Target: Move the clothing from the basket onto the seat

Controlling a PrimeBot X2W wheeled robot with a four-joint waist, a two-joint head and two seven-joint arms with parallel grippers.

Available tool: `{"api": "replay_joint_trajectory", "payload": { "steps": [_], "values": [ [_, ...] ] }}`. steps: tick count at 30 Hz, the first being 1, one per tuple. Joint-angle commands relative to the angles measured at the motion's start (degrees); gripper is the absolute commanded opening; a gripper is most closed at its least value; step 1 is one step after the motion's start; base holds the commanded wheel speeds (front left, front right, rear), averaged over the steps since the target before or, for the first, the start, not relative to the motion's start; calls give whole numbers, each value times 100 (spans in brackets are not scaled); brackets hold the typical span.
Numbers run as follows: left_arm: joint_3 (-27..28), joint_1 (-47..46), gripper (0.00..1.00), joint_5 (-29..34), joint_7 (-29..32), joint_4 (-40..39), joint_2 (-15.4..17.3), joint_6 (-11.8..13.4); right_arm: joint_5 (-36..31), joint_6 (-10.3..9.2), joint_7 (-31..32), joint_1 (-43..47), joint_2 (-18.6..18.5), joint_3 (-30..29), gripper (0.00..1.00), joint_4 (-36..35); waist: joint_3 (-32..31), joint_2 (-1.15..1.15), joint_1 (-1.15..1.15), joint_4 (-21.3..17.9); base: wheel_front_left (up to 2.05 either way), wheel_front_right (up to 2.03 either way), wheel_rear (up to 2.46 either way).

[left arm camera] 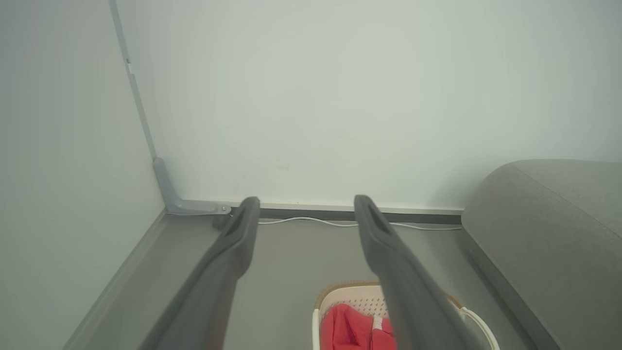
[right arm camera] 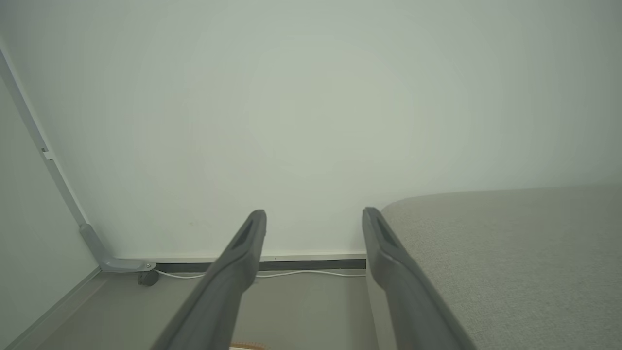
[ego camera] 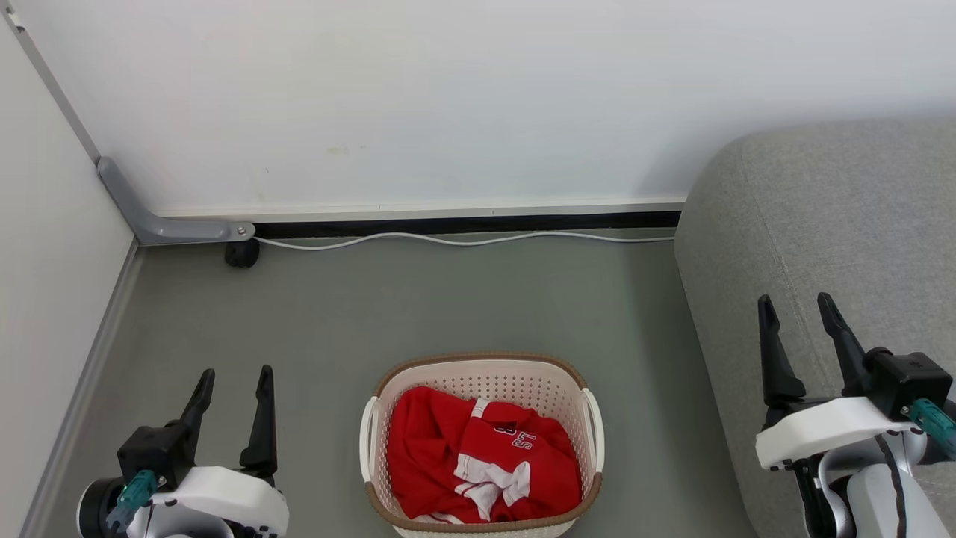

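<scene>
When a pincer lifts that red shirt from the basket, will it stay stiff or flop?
Probably floppy: the shirt lies crumpled in folds, so it should drape. Likely light: thin cloth. Hanging ends might catch the basket rim.

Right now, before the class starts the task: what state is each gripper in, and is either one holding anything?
Left gripper: jaws open, holding nothing.
Right gripper: jaws open, holding nothing.

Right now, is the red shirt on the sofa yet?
Not yet. Nothing is done: the bright red fabric shirt lies crumpled in the cream perforated plastic basket. The left gripper and right gripper hang open, empty. Left: lifting it onto the light grey upholstered seat.
</scene>
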Motion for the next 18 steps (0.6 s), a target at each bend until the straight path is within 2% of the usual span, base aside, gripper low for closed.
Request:
{"api": "replay_joint_trajectory", "payload": {
  "steps": [1,18],
  "values": [
    [208,-84,100,62,-36,-196,59,35,-25,40,-34,-70,-10,111,100,-122,9,0,0,-10,0,0,0],
    [103,-89,100,72,-36,-222,21,-9,-43,40,-34,-122,1,103,100,-126,96,0,0,-75,0,0,0]
  ]
}}
